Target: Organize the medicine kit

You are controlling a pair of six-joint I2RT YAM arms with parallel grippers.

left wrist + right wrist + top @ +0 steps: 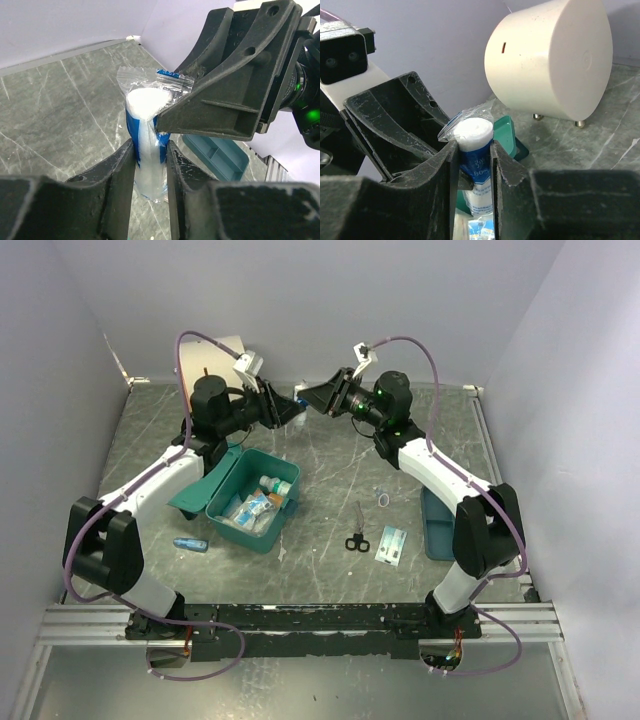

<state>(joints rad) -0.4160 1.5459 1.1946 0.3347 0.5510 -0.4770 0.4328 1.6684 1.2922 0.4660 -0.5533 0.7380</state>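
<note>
A white bandage roll in a clear bag with a blue label [300, 401] hangs in the air at the back of the table, held from both sides. My left gripper [287, 408] is shut on its lower part [148, 150]. My right gripper [313, 400] is shut on its upper part [476, 134]. In the left wrist view the right gripper's fingers [225, 100] reach in from the right. The medicine kit [228, 508], a teal box, stands open below and left of the roll with several packets and a small bottle inside. Its lid [203, 487] leans back to the left.
Scissors [356, 537], a flat blister packet [391, 544] and a small ring [383, 499] lie right of the kit. A blue tube [190, 544] lies at its left. A shallow blue-teal tray [436, 528] sits under the right arm. A cream drum [550, 55] stands at the back left.
</note>
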